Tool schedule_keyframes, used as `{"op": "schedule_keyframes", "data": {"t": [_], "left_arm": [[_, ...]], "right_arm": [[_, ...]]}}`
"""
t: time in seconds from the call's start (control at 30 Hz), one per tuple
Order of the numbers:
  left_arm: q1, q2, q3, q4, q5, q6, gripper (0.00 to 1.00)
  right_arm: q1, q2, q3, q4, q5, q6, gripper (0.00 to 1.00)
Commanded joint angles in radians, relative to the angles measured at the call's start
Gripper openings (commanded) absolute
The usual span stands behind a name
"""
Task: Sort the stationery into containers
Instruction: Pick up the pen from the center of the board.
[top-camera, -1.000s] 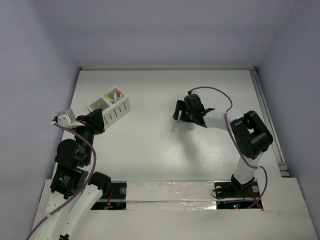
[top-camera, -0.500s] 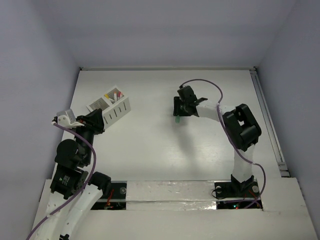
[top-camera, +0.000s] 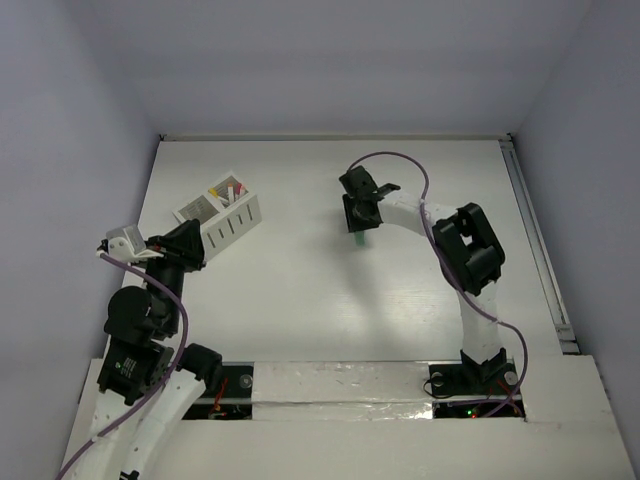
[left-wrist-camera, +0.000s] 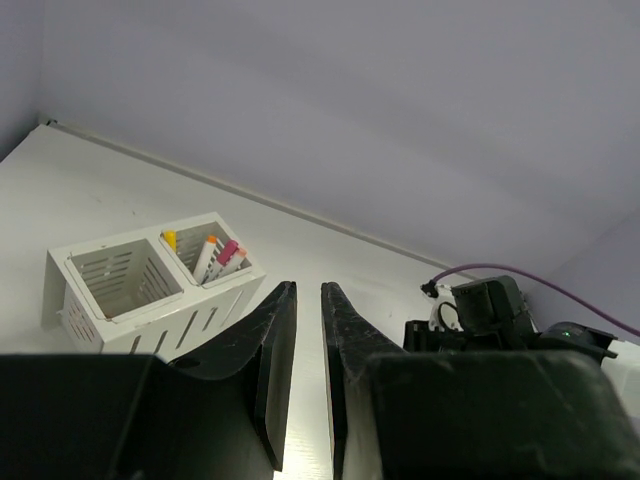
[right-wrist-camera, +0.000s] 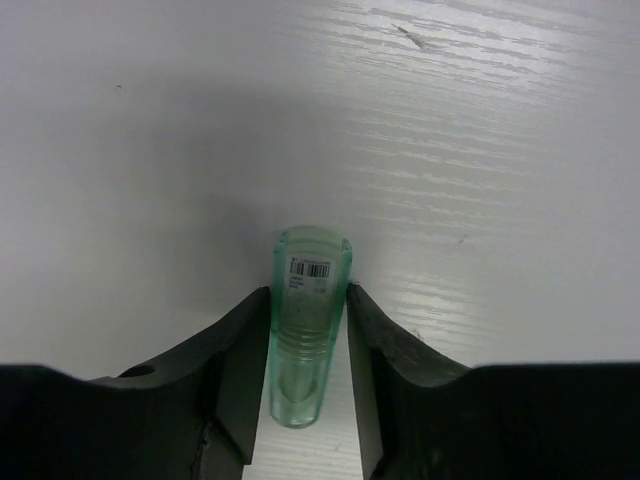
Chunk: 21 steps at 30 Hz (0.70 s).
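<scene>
A translucent green stubby piece (right-wrist-camera: 308, 320) with a barcode label lies on the white table, and my right gripper (right-wrist-camera: 307, 291) has its jaws pressed against both of its sides. From above, the green piece (top-camera: 359, 238) pokes out just below that gripper (top-camera: 358, 222), right of the table's middle. The white two-compartment container (top-camera: 235, 222) stands at the back left. Several pens (left-wrist-camera: 215, 255) with yellow, orange and pink caps stand in its right compartment; the left compartment (left-wrist-camera: 112, 278) looks empty. My left gripper (left-wrist-camera: 308, 287) hovers near the container (left-wrist-camera: 170, 320), its jaws a narrow slit apart with nothing between them.
A purple cable (top-camera: 400, 160) loops over the right arm's wrist. A metal rail (top-camera: 535, 250) runs along the table's right edge. Pale walls close in the back and both sides. The right arm's wrist (left-wrist-camera: 490, 310) shows in the left wrist view.
My right gripper has moved left and farther back over the green piece and closed its jaws onto it. The left arm has shifted slightly.
</scene>
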Motion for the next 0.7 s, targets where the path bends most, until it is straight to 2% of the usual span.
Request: {"op": "schedule_keyframes", "data": {"t": [0.0,0.03,0.07,0.17,0.23,0.37,0.43,0.6,0.67], "left_arm": [[-0.006,-0.012,-0.001,0.044,-0.007,0.010,0.13],[-0.006,-0.009,-0.001,0.044,-0.006,0.010,0.13],[-0.006,-0.007,-0.001,0.045,-0.006,0.010,0.13],[-0.006,-0.007,-0.002,0.045,-0.004,0.010,0.13],[-0.006,-0.001,-0.001,0.047,-0.004,0.008,0.13],[-0.006,0.009,-0.001,0.048,0.002,0.007,0.13],[-0.006,0.009,-0.001,0.048,0.002,0.008,0.13],[-0.006,0.022,0.002,0.048,-0.006,0.010,0.13],[-0.006,0.011,0.002,0.047,-0.014,0.010,0.13]], "right_arm": [[0.017,0.055,0.029,-0.094,0.061,-0.024,0.40],[0.017,0.053,0.027,-0.087,0.061,-0.024,0.35],[0.017,0.047,0.021,-0.080,0.058,-0.023,0.26],[0.017,-0.007,-0.016,-0.019,0.049,-0.017,0.14],[0.037,-0.086,-0.065,0.078,0.023,-0.018,0.14],[0.058,-0.234,-0.143,0.286,-0.233,-0.003,0.13],[0.094,-0.273,-0.146,0.383,-0.311,0.023,0.13],[0.149,-0.274,-0.099,0.613,-0.478,0.107,0.12],[0.160,-0.255,-0.094,0.809,-0.584,0.224,0.11]]}}
